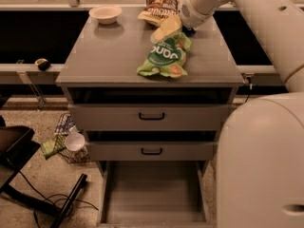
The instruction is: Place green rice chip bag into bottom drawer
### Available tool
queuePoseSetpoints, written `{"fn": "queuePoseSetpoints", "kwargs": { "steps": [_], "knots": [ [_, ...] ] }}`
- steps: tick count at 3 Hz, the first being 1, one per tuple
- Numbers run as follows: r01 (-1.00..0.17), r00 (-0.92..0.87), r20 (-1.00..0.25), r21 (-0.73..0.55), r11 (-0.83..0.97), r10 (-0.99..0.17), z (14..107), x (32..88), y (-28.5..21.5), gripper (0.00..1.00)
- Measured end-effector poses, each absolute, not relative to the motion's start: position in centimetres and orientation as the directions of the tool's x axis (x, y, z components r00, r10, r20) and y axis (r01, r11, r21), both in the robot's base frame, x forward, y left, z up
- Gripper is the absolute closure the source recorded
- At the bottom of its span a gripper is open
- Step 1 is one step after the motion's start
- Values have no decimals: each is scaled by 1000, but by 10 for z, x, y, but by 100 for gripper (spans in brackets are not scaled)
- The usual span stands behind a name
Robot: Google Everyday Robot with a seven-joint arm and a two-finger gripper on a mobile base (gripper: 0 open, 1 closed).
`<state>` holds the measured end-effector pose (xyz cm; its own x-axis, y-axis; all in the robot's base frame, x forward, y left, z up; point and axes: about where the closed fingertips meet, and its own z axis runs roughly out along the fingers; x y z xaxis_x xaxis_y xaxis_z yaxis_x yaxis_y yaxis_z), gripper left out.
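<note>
The green rice chip bag (164,56) lies flat on the grey cabinet top (104,56), right of centre and near the front edge. My gripper (166,30) hangs from the arm that comes in from the upper right. It sits just over the bag's far end, still several cm above it. The bottom drawer (152,194) is pulled out at floor level below the cabinet, a plain grey tray with nothing in it.
A brown-and-white chip bag (159,6) and a white bowl (105,13) sit at the back of the top. Two upper drawers with black handles (152,116) are shut. My arm's bulky body (261,160) fills the right foreground. A wire basket with a cup (73,141) and chair legs (28,194) are on the floor to the left.
</note>
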<state>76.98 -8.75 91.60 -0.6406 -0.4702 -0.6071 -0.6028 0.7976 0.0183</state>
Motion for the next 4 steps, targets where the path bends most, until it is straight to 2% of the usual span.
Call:
{"fn": "queuePoseSetpoints", "kwargs": {
  "steps": [2,3,4],
  "knots": [
    [-603,-651,-587,17,797,-480,908,771,-83,0],
    [-605,-676,-527,-2,796,-515,896,753,-62,0],
    [-599,-710,-452,-16,800,-540,867,730,-44,16]
  ]
}}
